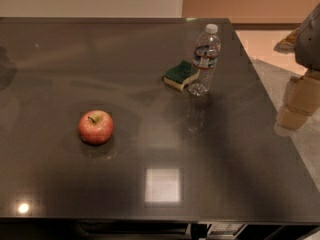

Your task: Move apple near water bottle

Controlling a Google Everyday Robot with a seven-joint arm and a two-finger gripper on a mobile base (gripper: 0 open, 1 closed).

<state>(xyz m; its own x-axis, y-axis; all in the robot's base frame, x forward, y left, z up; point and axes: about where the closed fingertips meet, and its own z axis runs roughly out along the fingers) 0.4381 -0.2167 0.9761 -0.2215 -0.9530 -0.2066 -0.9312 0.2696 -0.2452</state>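
**Apple and water bottle stand well apart on the dark tabletop**

The apple (95,127) sits on the dark, glossy tabletop (100,59), at about 8 o'clock from the tabletop's middle. It is upright, red with yellowish patches, and its short dark stem points up. Nothing touches it, and a faint reflection lies on the surface just under it.

The water bottle (205,59) stands upright toward 2 o'clock from the apple, well apart from it and near the tabletop's right edge. It is clear plastic, with a white cap on top and a blue, white and red label around its upper half. A dim reflection of it runs down the surface toward 6 o'clock.

A sponge (181,75), green on top and yellow below, lies flat at 9 o'clock from the bottle's base. It is just beside the bottle, and whether the two touch cannot be told. The sponge lies between the apple and the bottle, but much nearer the bottle.

A pale square of reflected light (162,185) shows on the surface at about 4 o'clock from the apple, near the front edge.

Off the tabletop, at 3 o'clock, the right gripper hangs in the air. It is partly cut off by the right edge.

The gripper is in view, nowhere over the tabletop, and it stands open.
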